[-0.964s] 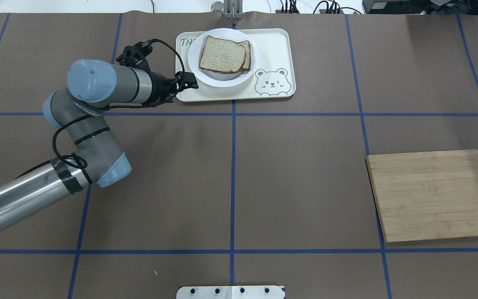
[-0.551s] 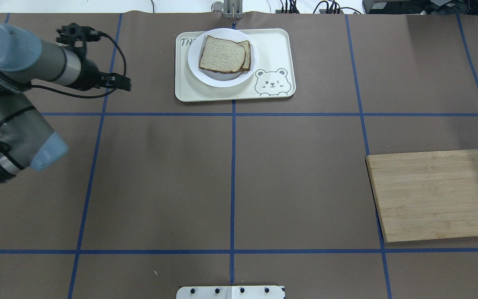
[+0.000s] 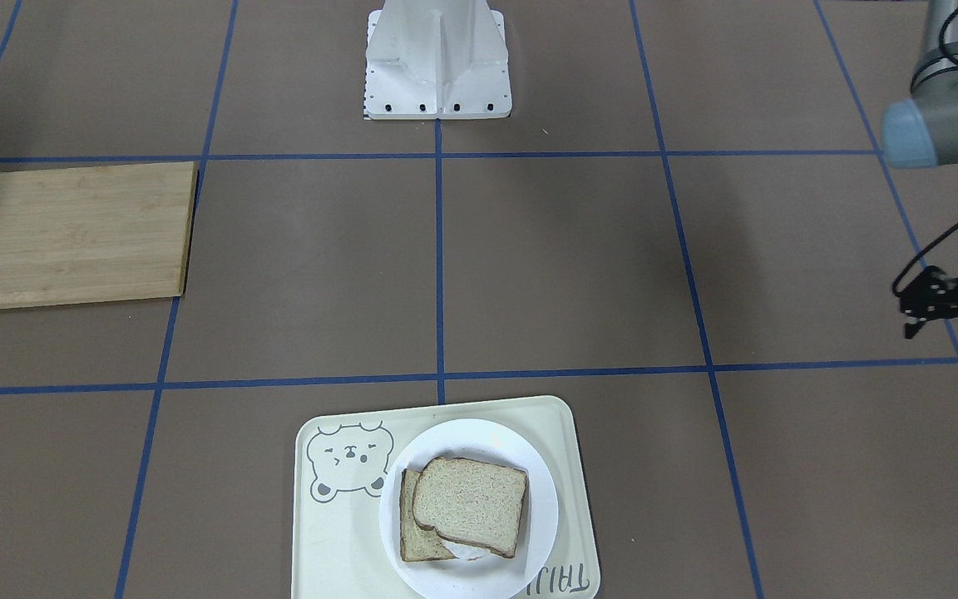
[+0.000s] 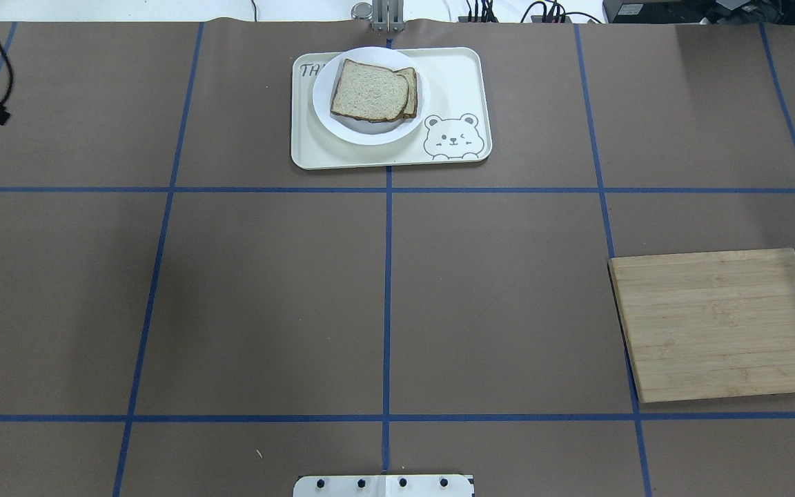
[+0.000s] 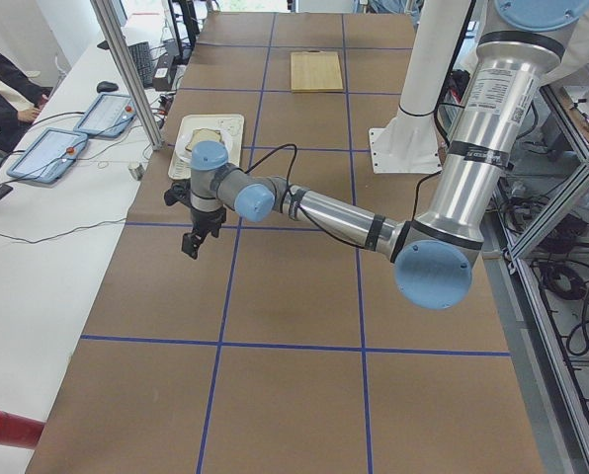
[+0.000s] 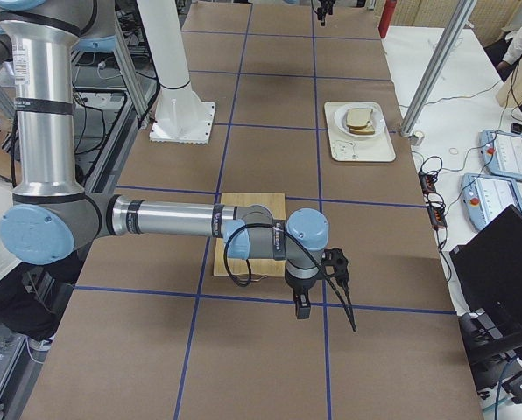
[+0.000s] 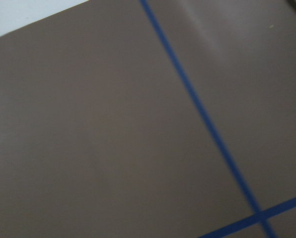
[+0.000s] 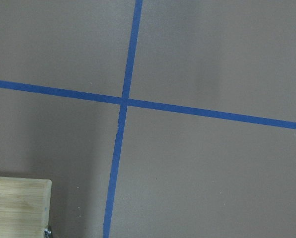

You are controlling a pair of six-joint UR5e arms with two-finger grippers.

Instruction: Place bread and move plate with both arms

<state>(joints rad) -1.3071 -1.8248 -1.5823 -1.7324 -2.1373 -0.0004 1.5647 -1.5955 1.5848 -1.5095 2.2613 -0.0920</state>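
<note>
Overhead exterior view, starting nearest the robot: the white base plate (image 4: pixel 384 486) sits at 6 o'clock on the brown bench (image 4: pixel 266 297), which is crossed by blue tape lines. Farther out, at 4 o'clock, a wooden board (image 4: pixel 722 324) lies flat, slightly skewed to the tape.

At 12 o'clock, at the far edge, the cream tray (image 4: pixel 456 83) holds the plate (image 4: pixel 370 136) on its 9 o'clock half, with a bear drawing in its 4 o'clock corner. The bread (image 4: pixel 368 91) lies on the plate, overlapping a second slice (image 4: pixel 412 86) that peeks out at 3 o'clock. Neither hand touches them.

The left hand (image 5: pixel 192 244) hangs over bare bench at 10 o'clock, well apart from the tray and pointing down; only a black tip shows at the overhead edge, and its fingers are spread.

The right hand (image 6: pixel 302 306) shows only in the exterior right view, pointing down just beside the board at a tape crossing; I cannot tell how its fingers stand.
</note>
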